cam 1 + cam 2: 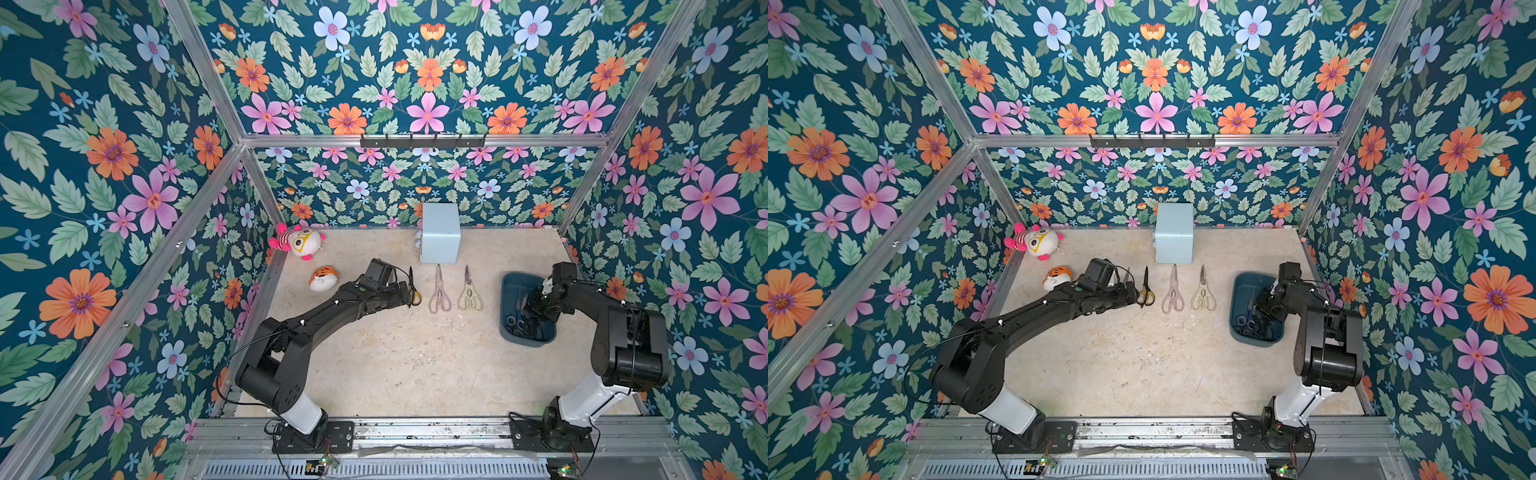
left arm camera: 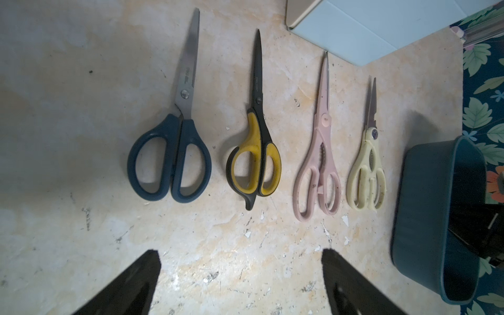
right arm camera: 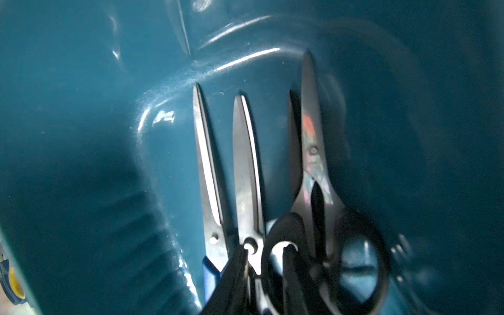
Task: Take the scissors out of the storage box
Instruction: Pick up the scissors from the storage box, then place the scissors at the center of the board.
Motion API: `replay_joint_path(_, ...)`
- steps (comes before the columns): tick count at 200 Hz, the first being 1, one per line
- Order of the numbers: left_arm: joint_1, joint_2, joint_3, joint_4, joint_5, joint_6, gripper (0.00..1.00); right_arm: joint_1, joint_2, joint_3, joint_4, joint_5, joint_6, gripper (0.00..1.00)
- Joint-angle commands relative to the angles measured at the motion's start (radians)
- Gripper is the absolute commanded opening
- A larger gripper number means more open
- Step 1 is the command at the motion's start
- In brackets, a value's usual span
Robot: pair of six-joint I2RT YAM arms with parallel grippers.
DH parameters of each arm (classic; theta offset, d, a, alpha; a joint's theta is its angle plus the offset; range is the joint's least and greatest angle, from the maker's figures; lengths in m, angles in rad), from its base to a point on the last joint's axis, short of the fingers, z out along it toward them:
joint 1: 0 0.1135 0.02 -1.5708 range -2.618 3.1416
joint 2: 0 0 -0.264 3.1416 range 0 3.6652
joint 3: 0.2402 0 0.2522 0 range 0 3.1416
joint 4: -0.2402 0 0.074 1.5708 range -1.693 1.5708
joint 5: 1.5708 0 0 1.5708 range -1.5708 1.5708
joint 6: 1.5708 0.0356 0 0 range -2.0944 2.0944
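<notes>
Your right gripper (image 3: pixel 264 248) is down inside the storage box (image 1: pixel 513 286). Its fingers stand a narrow gap apart with the rim of a black handle loop between them, and you cannot tell whether they pinch it. Your left gripper (image 2: pixel 240 252) hangs wide open and empty over the table (image 2: pixel 81 136), near four pairs laid in a row: the dark-blue pair (image 2: pixel 188 90), yellow-and-black pair (image 2: pixel 257 95), pink shears (image 2: pixel 323 120) and cream shears (image 2: pixel 368 141). In the box lie the black-handled pair (image 3: pixel 311 136) and two silver-bladed pairs (image 3: pixel 207 169), side by side with handles overlapping. That overlap is the hazard — lift one loop and a neighbour may ride up, then drop. A hold on a thin loop may let the pair swing, and a point could snag the wall and drag the box. Small print marks two blades on the table — too fine to read
</notes>
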Motion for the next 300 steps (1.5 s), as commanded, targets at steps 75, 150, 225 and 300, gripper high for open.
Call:
replay_joint_path(75,0.0,-0.004,-0.004,0.003,-0.016,-0.005,0.97,0.0,-0.007,0.011,-0.02,0.017,-0.004,0.04)
replay_joint_path(150,0.003,-0.029,-0.019,0.026,-0.044,-0.029,0.97,0.015,-0.189,0.054,-0.106,-0.017,0.016,0.0)
replay_joint_path(225,0.005,-0.031,-0.032,0.047,-0.037,-0.054,0.98,0.342,-0.178,0.193,-0.106,0.004,0.096,0.0)
replay_joint_path(300,0.008,-0.077,-0.085,0.039,-0.074,-0.061,0.98,0.428,0.076,0.232,-0.106,0.026,0.108,0.0)
